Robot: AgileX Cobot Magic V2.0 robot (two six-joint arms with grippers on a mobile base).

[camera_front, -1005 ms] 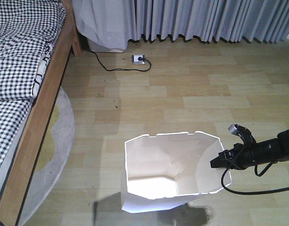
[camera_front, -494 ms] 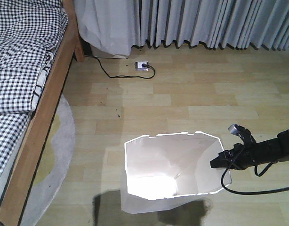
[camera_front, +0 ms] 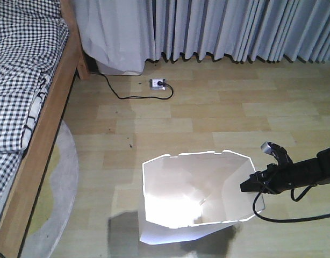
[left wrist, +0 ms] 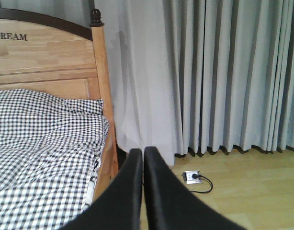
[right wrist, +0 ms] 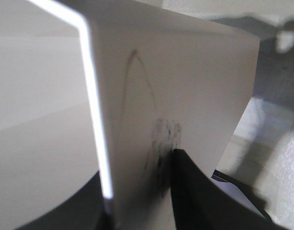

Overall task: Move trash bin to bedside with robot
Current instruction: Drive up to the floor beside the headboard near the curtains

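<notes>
The white trash bin (camera_front: pixel 192 188) is held open-topped above the wooden floor at the bottom middle of the front view. My right gripper (camera_front: pixel 252 185) is shut on the bin's right wall at the rim. In the right wrist view the bin's thin wall (right wrist: pixel 175 81) fills the frame, with my right gripper (right wrist: pixel 137 191) clamped either side of it. The bed (camera_front: pixel 25 80), with checked bedding and a wooden frame, runs along the left. My left gripper (left wrist: pixel 143 155) is shut and holds nothing, pointing at the bed (left wrist: pixel 41 143) and its headboard.
Grey curtains (camera_front: pixel 219 27) hang along the far wall. A white power strip (camera_front: pixel 157 83) with a black cable lies on the floor below them. A round grey rug (camera_front: pixel 63 183) lies partly under the bed. The arm's black cable (camera_front: pixel 283 217) loops to the right of the bin.
The room has shifted in the front view: the power strip slid lower and the bed edged left. The bin and my right gripper keep the same place in the frame.
</notes>
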